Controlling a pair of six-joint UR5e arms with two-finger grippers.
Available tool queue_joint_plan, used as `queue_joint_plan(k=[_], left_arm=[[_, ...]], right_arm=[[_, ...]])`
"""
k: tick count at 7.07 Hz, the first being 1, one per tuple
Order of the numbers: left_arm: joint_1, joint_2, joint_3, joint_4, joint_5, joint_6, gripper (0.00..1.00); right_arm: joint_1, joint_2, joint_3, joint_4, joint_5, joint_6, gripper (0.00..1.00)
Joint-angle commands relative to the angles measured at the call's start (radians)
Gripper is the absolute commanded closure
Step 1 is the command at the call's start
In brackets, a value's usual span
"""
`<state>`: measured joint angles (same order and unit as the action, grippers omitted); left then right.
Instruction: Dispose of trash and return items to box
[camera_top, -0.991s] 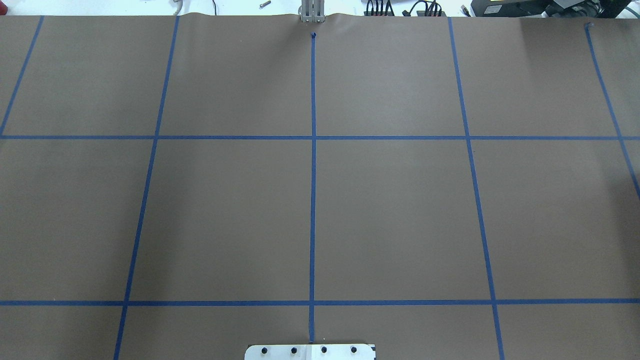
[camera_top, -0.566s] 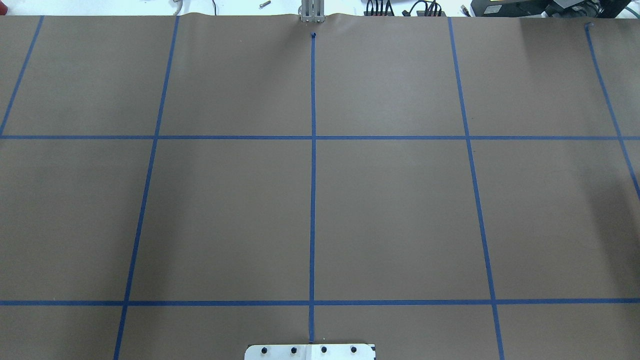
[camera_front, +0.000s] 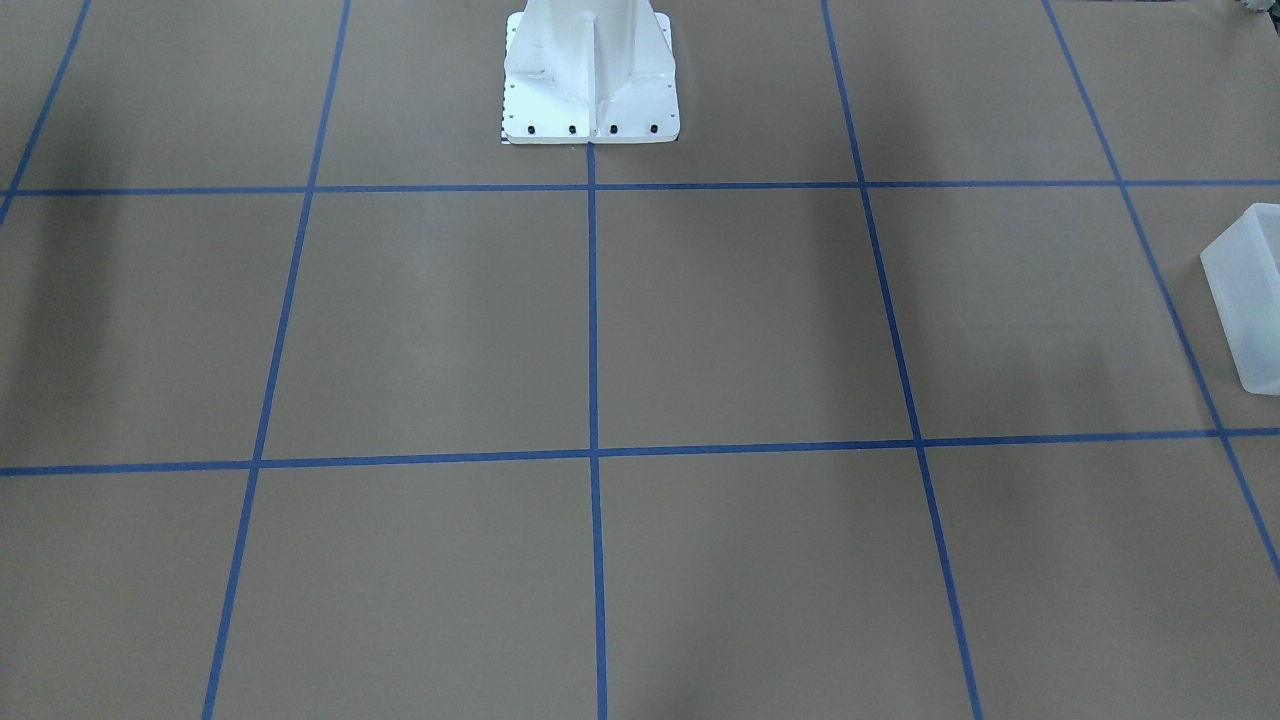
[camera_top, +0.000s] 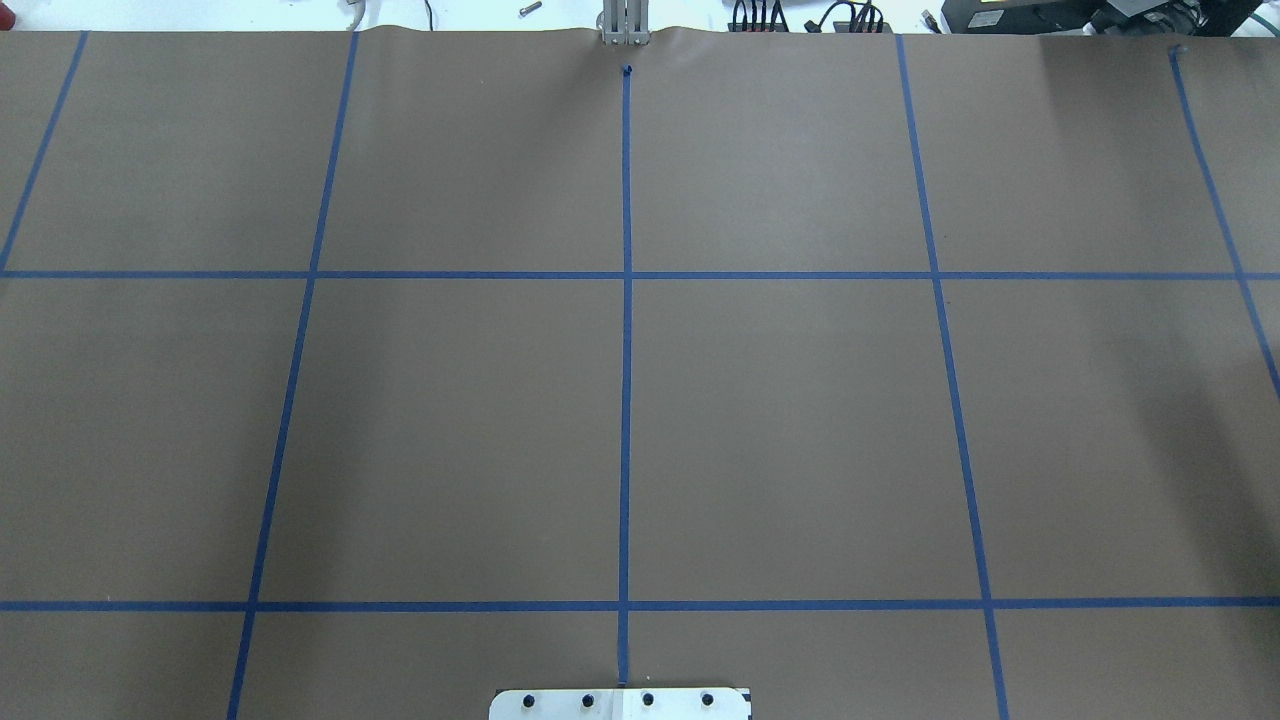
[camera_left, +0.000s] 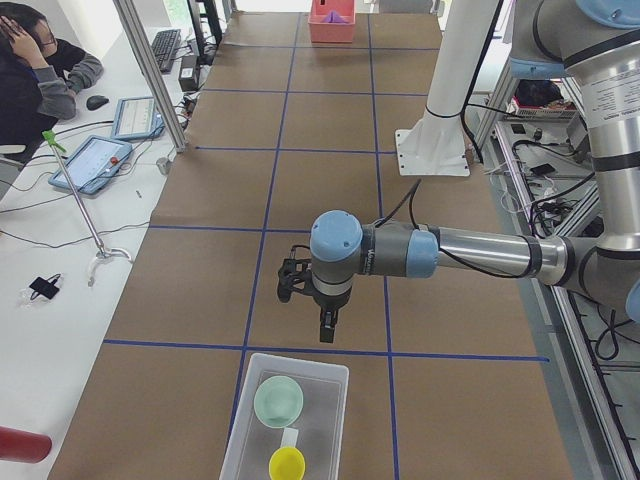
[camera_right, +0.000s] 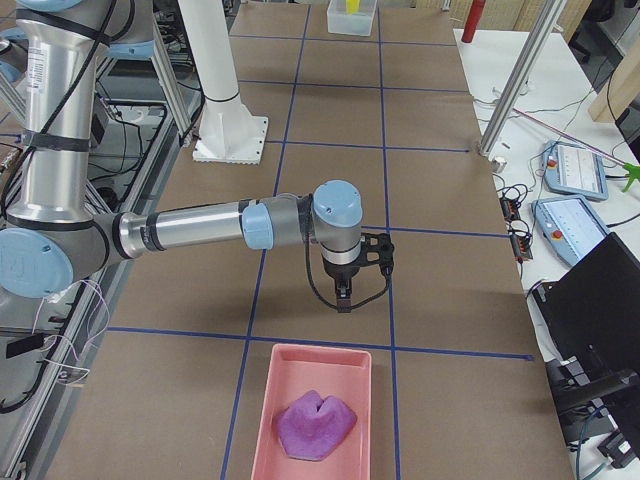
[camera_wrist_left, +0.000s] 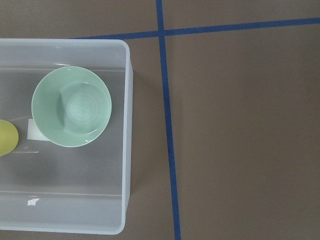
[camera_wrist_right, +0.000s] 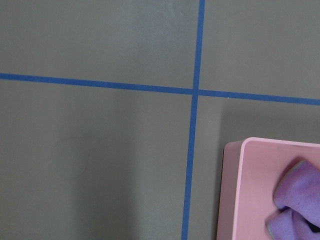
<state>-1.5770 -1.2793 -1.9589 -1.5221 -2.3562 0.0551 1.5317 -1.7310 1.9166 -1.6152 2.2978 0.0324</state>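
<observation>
Brown-papered table (camera_top: 450, 430) is gridded with blue tape (camera_top: 626, 400). Left gripper (camera_left: 325, 332) is hung above the paper, near the clear box (camera_left: 300, 358); finger opening cannot be told. Green bowl (camera_wrist_left: 71, 106) and yellow round item (camera_left: 287, 464) are seen inside the box. Right gripper (camera_right: 343, 298) is hung near the pink tray (camera_right: 320, 348), opening likewise cannot be told. Purple cloth (camera_right: 315, 422) is laid in the tray.
</observation>
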Motion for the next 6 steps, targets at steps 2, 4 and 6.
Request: queue_joint_plan(k=[2,4,6], left_arm=[[0.000,0.000,-0.002,-0.001,0.000,0.000,0.02],[0.000,0.003,0.000,-0.001,0.000,0.002,0.02],[0.000,0.003,0.000,0.000,-0.002,0.000,0.02]], right_arm=[[0.013,-0.064,0.004,-0.015,-0.119,-0.186,0.00],[0.015,-0.079,-0.033,-0.017,-0.106,-0.169,0.00],[0.021,-0.079,-0.018,-0.012,-0.109,-0.183,0.00]])
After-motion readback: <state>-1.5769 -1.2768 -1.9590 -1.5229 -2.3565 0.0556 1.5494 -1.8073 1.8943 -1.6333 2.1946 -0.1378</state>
